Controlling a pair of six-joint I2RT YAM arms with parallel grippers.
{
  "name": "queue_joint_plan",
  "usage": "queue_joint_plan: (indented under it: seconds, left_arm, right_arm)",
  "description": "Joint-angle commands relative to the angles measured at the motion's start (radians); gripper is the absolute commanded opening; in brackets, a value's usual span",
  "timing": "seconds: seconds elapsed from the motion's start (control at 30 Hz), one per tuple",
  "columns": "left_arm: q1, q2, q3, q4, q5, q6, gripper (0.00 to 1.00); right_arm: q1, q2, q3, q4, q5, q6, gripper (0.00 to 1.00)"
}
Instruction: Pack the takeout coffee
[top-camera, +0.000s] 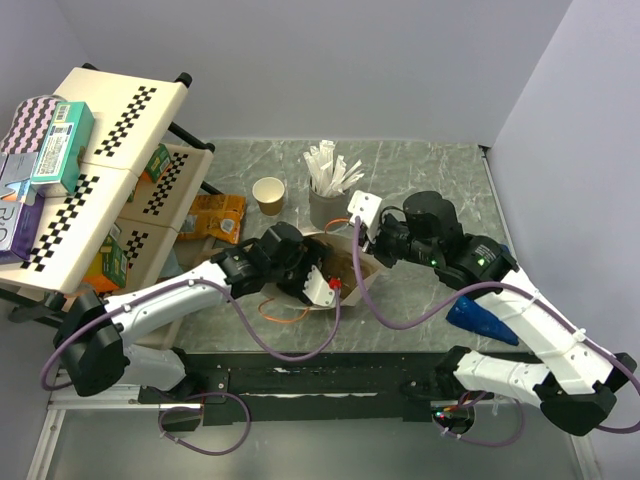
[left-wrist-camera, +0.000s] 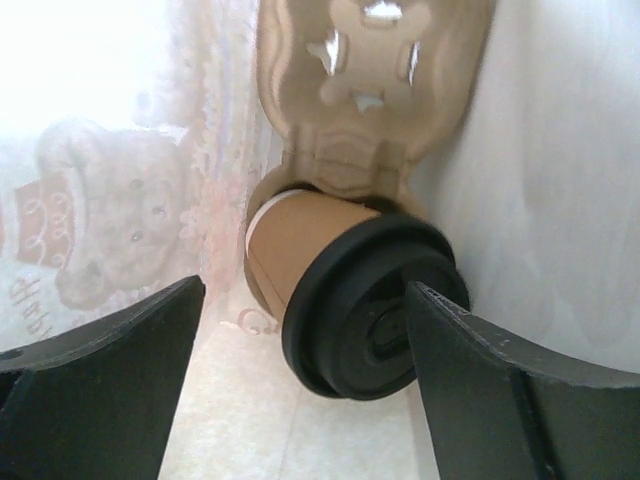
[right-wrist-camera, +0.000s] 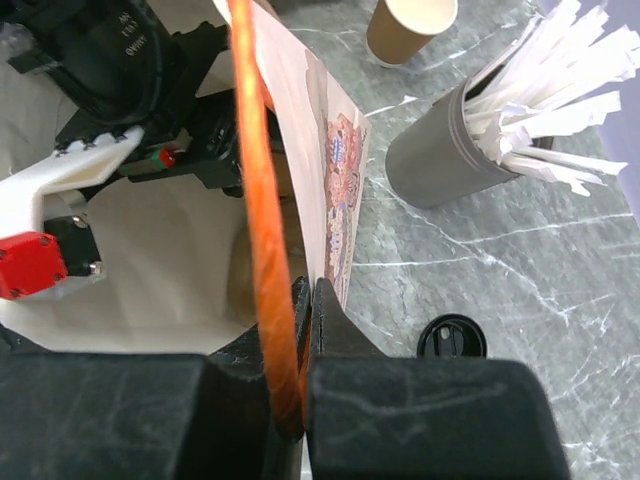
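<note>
Setting: grey marbled desk (top-camera: 420, 170) between pale walls; rack (top-camera: 110, 190) with checker strips and boxes along the left edge.

Top view, far side: open kraft cup (top-camera: 268, 194), no lid, upright toward the far edge; grey cup of white sticks (top-camera: 325, 205) just beside it on the right.

Top view, middle: paper bag (top-camera: 345, 262) at the desk's centre, entered by the left arm from the left, met by the right arm at its right rim.

Top view, near right: blue cone (top-camera: 480, 318) lying close to the right arm.

Left wrist view, bag interior: moulded cup carrier (left-wrist-camera: 370, 90) at the back; lidded kraft cup (left-wrist-camera: 290, 250) tipped over, base at the carrier, fitted lid (left-wrist-camera: 365, 315) toward the camera.

Left tool (left-wrist-camera: 305, 290): released, fingers spread wide on either side of the lidded kraft cup; one finger overlapping the fitted lid's edge, contact unclear; the other well apart.

Right wrist view, right tool (right-wrist-camera: 308, 295): clenched on the top edge of the paper bag, paper pinched between both fingers.

Right wrist view, foreground: the paper bag's orange cord handle running down across the fingers.

Right wrist view, desk: loose black lid (right-wrist-camera: 452, 338) flat just outside the bag; grey cup of white sticks and open kraft cup farther off.
</note>
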Motion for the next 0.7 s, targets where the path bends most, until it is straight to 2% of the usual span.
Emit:
queue_joint_plan:
  seconds: [0.0,0.17,0.37,0.47,0.53,0.63,0.67]
  left_arm:
    - [0.007,0.034,0.04,-0.08,-0.048,0.086,0.86]
    - [0.005,0.068,0.051,-0.025,-0.118,0.025,0.75]
    - [0.007,0.106,0.069,-0.02,-0.127,-0.006,0.62]
    - [0.005,0.129,0.068,0.027,-0.141,-0.036,0.64]
    - [0.005,0.145,0.074,0.042,-0.149,-0.058,0.62]
    - [0.007,0.157,0.079,0.062,-0.147,-0.079,0.56]
    - [0.007,0.153,0.075,0.069,-0.147,-0.081,0.5]
  right_arm:
    - [0.014,0.001,0.038,0.024,0.005,0.005,0.0]
    - [0.034,-0.007,0.022,0.01,-0.034,-0.017,0.0]
    - [0.043,-0.016,0.011,-0.009,-0.079,-0.044,0.0]
    - [0.054,-0.022,-0.001,-0.016,-0.119,-0.069,0.0]
    - [0.062,-0.024,-0.004,-0.03,-0.14,-0.086,0.0]
    - [0.066,-0.032,-0.008,-0.032,-0.15,-0.087,0.0]
    - [0.066,-0.032,-0.007,-0.03,-0.14,-0.086,0.0]
